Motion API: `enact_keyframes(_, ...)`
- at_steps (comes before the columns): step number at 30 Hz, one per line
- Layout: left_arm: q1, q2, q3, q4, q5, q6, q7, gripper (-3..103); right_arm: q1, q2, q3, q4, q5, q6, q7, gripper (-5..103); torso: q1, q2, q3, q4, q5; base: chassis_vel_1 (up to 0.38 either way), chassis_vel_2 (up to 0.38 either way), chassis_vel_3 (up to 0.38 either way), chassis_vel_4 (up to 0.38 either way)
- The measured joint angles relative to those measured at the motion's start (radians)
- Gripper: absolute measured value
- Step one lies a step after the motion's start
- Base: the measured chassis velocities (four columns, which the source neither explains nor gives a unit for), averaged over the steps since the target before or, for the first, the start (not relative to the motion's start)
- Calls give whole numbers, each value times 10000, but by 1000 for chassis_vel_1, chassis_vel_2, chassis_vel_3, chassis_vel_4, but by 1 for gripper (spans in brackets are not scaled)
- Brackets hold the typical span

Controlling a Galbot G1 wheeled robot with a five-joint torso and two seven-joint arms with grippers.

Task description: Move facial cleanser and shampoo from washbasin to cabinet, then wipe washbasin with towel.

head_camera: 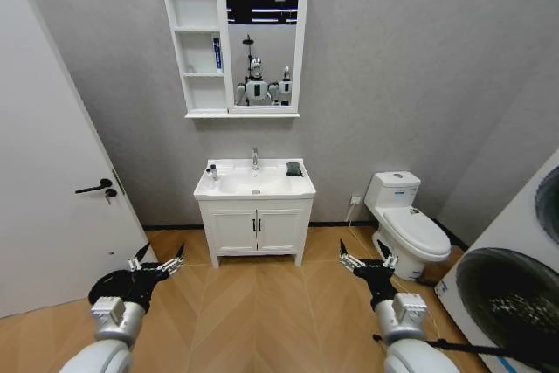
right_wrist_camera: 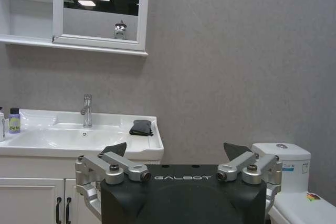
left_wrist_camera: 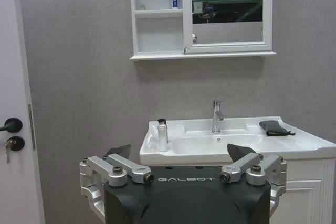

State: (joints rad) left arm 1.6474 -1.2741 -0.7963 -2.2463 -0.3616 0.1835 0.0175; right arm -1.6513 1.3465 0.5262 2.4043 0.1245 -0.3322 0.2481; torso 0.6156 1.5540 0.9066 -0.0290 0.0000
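The white washbasin stands against the far wall, well ahead of both arms. On its left corner stand a slim silver bottle and a small bottle with a green label; I cannot tell which is the shampoo or the facial cleanser. The dark folded towel lies on the right corner. Above hangs the cabinet, with a blue and white tube on its middle shelf. My left gripper and right gripper hover high above the floor, both open and holding nothing.
A white door is at the left. A toilet sits right of the two-door vanity. A washing machine fills the near right. Wooden floor stretches between me and the basin.
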Motion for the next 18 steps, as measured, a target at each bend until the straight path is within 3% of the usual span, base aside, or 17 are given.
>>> enact_keyframes(18,-91,32,37,211,-101,-64,25,100,109,-63,9,-134,25,-153,22,100,0,0,0,0,0,0,0,0,0)
